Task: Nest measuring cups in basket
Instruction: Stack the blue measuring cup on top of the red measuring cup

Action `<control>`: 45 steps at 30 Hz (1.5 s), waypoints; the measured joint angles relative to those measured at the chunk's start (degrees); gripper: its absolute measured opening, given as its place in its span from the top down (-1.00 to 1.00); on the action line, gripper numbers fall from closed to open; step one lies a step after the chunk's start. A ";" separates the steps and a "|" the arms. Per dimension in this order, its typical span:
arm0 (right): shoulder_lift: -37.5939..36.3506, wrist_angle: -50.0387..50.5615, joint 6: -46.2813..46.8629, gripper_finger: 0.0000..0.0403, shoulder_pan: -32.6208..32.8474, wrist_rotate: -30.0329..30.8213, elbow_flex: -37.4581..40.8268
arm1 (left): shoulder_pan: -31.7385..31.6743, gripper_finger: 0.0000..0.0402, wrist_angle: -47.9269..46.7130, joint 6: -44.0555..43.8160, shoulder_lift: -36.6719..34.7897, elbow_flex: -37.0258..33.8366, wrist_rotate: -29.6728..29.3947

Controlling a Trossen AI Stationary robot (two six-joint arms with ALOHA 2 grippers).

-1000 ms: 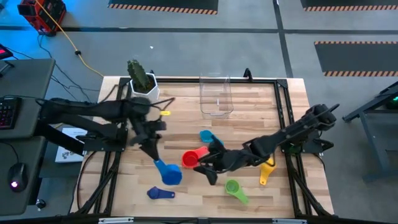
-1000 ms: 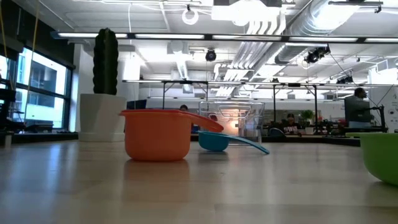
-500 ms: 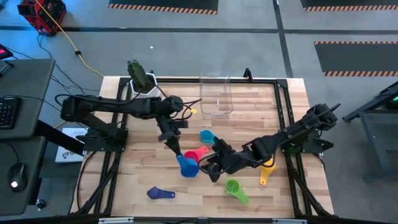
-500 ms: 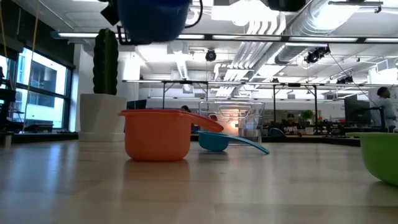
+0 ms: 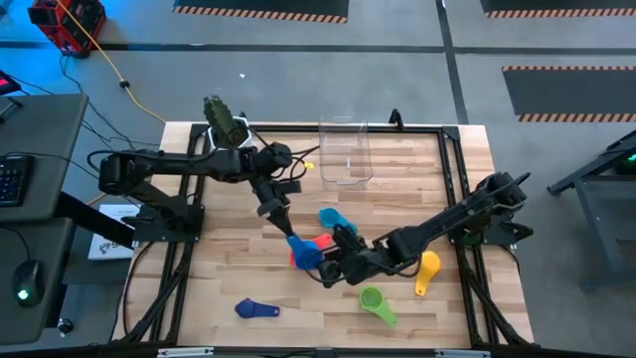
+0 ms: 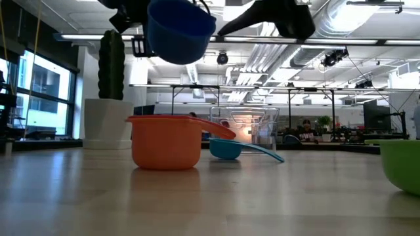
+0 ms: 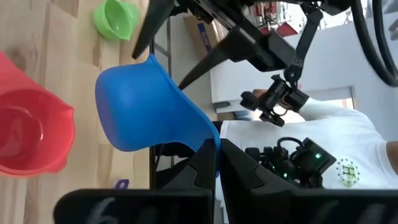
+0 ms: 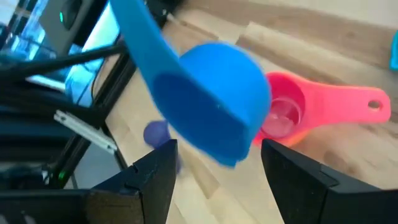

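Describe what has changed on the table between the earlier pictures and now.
The left gripper, shut on the blue plastic measuring cup, carried it rightward from the table's left to above the red plastic measuring cup, beside the right gripper. The other cups and clear plastic basket stayed put.

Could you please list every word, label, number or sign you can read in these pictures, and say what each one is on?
No text reads with certainty.
Green emblem on a person's white shirt, left wrist view: too blurred to read.
White sheet left of the table, high view: printing too small to read.
Blue cup held by the left gripper, red cup, green cup, basket: no markings visible.
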State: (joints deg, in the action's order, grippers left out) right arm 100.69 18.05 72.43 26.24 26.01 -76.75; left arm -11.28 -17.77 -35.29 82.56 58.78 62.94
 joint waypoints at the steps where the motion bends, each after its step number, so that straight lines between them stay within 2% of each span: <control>1: 0.26 0.00 0.84 -0.11 0.00 0.45 0.00 | 0.13 1.00 -0.14 0.19 0.00 0.00 -0.01; 5: 2.14 -0.25 5.34 -0.04 0.16 1.10 0.00 | 0.12 1.00 0.01 0.20 0.00 0.00 -0.46; 11: 4.96 -0.98 12.51 0.13 1.61 6.34 0.00 | -0.16 1.00 0.01 0.67 0.00 0.00 -0.67; 20: 6.95 -4.96 15.79 0.36 1.01 8.78 0.00 | -0.14 1.00 0.05 0.95 0.00 0.00 -0.70; 23: 7.24 -4.33 18.05 0.54 1.03 8.74 0.00 | -0.14 1.00 0.12 0.99 0.00 0.00 -1.19; 27: 7.32 -3.76 20.52 0.92 1.71 8.96 0.00 | -0.10 0.91 1.43 0.94 0.00 0.00 -1.74; 33: 5.90 -1.36 22.17 0.97 3.76 8.73 0.00 | -1.69 0.71 1.36 1.29 -0.03 0.05 -0.88; 36: 4.25 4.88 25.42 0.97 5.87 7.92 0.00 | -5.53 0.64 1.16 1.47 -0.48 0.66 3.21; 39: 2.17 9.62 30.67 0.99 9.13 8.07 0.00 | -10.59 0.63 0.80 2.14 -2.98 0.74 4.34; 42: 2.13 7.56 39.67 0.99 13.28 12.41 0.00 | -14.34 0.66 -2.70 8.13 -7.85 0.74 -1.48; 45: 5.91 -3.30 47.69 0.99 16.61 24.48 -0.13 | -15.40 0.72 -8.06 17.66 -14.55 0.57 -12.70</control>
State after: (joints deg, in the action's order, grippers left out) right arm 106.59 14.75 120.11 42.85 50.49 -76.88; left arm -26.68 -25.83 -17.63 68.01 59.35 50.23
